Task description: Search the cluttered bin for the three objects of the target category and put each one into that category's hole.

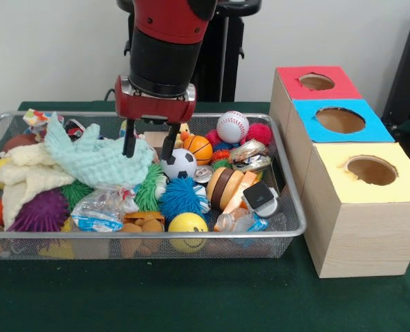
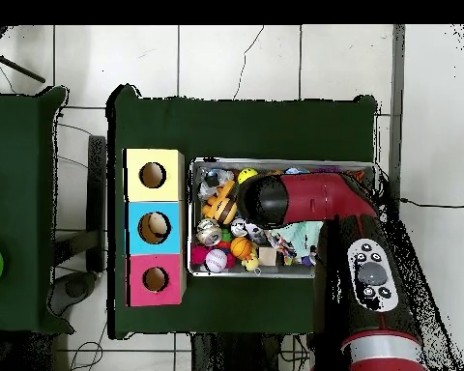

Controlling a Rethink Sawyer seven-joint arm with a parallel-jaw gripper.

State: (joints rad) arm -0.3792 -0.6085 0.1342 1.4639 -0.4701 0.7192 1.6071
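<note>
Clutter fills the mesh bin (image 1: pixel 287 207), which sits on the green worktop (image 1: pixel 191 297) just beside a row of three wooden boxes, so that anything lifted out has only a short way to go to a hole. Each box carries one round hole in a coloured top: red (image 1: pixel 317 81), blue (image 1: pixel 340 120) and yellow (image 1: pixel 371 169), with the yellow one nearest the camera in the front view. The target category is not marked anywhere. Balls are the likeliest candidates: a soccer ball (image 1: pixel 179 164), a basketball (image 1: pixel 198 148) and a baseball (image 1: pixel 232 127) lie close together toward the bin's back right in the front view, beside spiky toys and a pale green cloth (image 1: pixel 97 158) draped over the heap.

The claw (image 1: pixel 149 148) hangs over the bin's middle with its two dark fingers (image 1: pixel 129 146) parted by a modest gap and pointing down. Nothing sits between them. One finger reaches the edge of the cloth and the other is just beside the soccer ball; whether either touches, I cannot tell.
</note>
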